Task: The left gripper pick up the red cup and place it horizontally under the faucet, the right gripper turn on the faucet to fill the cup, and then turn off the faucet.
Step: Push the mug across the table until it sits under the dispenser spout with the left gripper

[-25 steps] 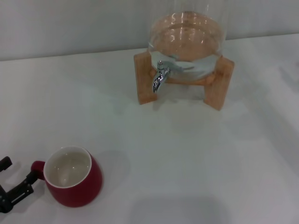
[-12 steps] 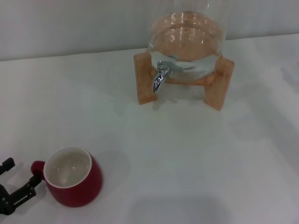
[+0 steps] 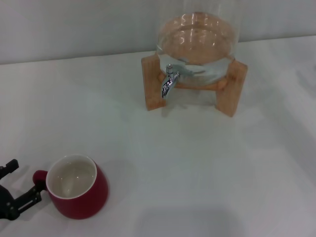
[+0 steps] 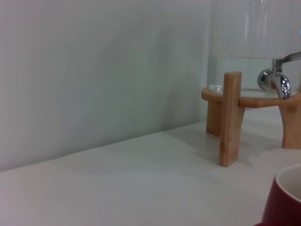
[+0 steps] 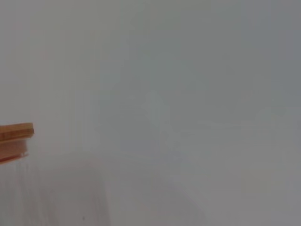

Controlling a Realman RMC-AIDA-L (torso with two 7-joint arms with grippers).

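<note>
Since a second ago the left gripper point(image 3: 19, 185) has slid a little farther and rightward along the near-left edge, its two black fingers keeping astride the handle of the red cup point(image 3: 77, 193), which has not shifted; the fingers are spread, one on the far side of the handle, the other on the near side and just at the handle, not clamped on it; the white table point(image 3: 197, 163) is plain and matte, running back to a pale wall point(image 3: 74, 24) at the far side; only the claw of the left arm shows, low and level, pointing rightward at the cup; the cup stands upright at the near left, glossy dark red outside, cream-white inside, its loop handle turned left toward the claw; well apart, at the far centre-right, the chrome faucet point(image 3: 170, 81) juts from a clear glass jar point(image 3: 197, 42) holding water, carried on a wooden stand point(image 3: 232, 89); the right gripper is out of sight in every view.
</note>
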